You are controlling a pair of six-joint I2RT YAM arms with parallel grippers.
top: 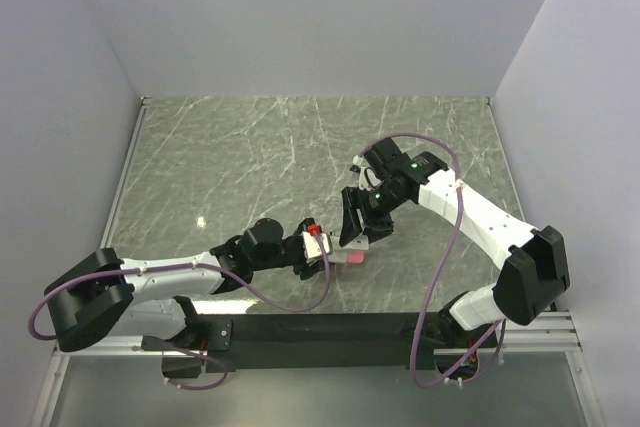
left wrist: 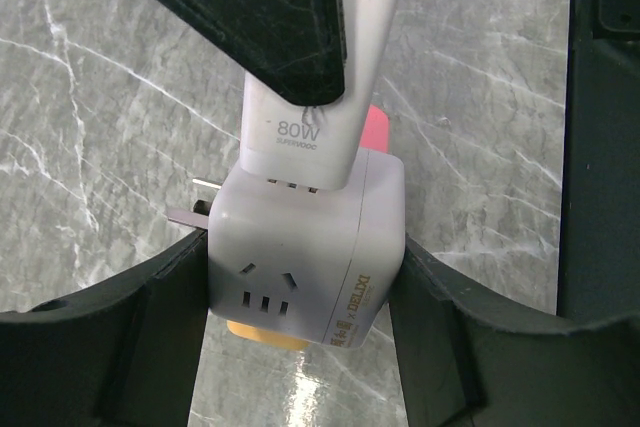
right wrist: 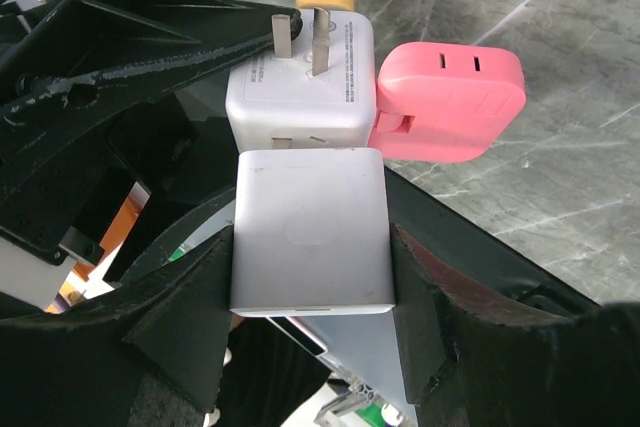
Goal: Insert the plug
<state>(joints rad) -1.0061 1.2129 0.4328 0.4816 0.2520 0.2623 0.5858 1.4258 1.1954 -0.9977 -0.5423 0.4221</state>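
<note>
The plug (right wrist: pixel 310 232) is a white charger block marked 80W (left wrist: pixel 320 67). My right gripper (right wrist: pixel 312 287) is shut on its sides. Its front end meets one face of a white socket cube (left wrist: pixel 305 247), and a short stretch of prong shows at the joint. My left gripper (left wrist: pixel 300 282) is shut on the cube (right wrist: pixel 300 97) and holds it above the table. A pink plug (right wrist: pixel 450 102) sits in one side of the cube and an orange piece (left wrist: pixel 265 335) in another. The cube's own metal prongs (right wrist: pixel 300 37) stick out free. From above, both grippers (top: pixel 318 247) (top: pixel 355 227) meet at the table's near centre.
The grey marble table (top: pixel 300 147) stretches behind and to both sides, closed in by pale walls. A black finger of my right gripper (left wrist: pixel 600 127) stands close beside the cube. Purple cables (top: pixel 440 247) loop around both arms. The black base rail (top: pixel 320 332) runs along the near edge.
</note>
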